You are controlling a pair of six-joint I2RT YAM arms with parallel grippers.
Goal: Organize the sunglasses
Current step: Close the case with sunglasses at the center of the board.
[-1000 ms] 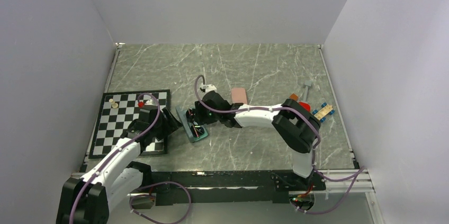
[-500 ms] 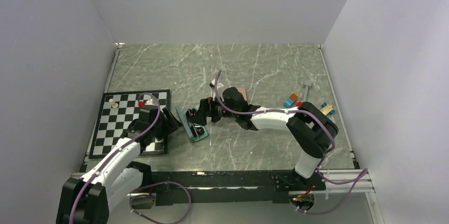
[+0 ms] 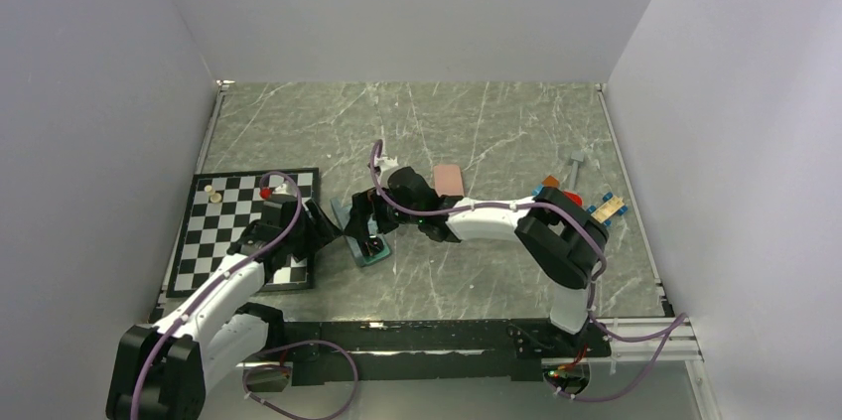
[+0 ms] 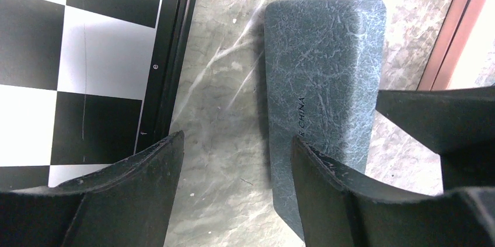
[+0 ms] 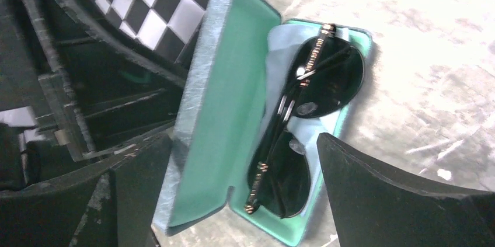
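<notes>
The slate-blue case [image 3: 359,238] lies open near the chessboard. In the right wrist view its teal-lined lid [image 5: 222,101] stands up at the left. The thin black-framed sunglasses [image 5: 303,136] lie folded in its tray on a light blue cloth [image 5: 315,127]. My right gripper [image 5: 245,159] is open just above the case, one finger on each side [image 3: 365,213]. My left gripper [image 4: 233,165] is open behind the lid [image 4: 324,77], with its right finger [image 4: 333,194] against the lid's outer face [image 3: 323,226]. The white-framed sunglasses are out of view.
A closed pink case [image 3: 449,179] lies behind the right arm and shows at the left wrist view's right edge [image 4: 467,25]. A chessboard [image 3: 238,241] with a few pieces [image 3: 210,192] lies at the left. Small coloured blocks [image 3: 606,210] lie at the right edge.
My right gripper drew back and up from the case half a second ago, then came back down over it. The left arm has barely moved.
</notes>
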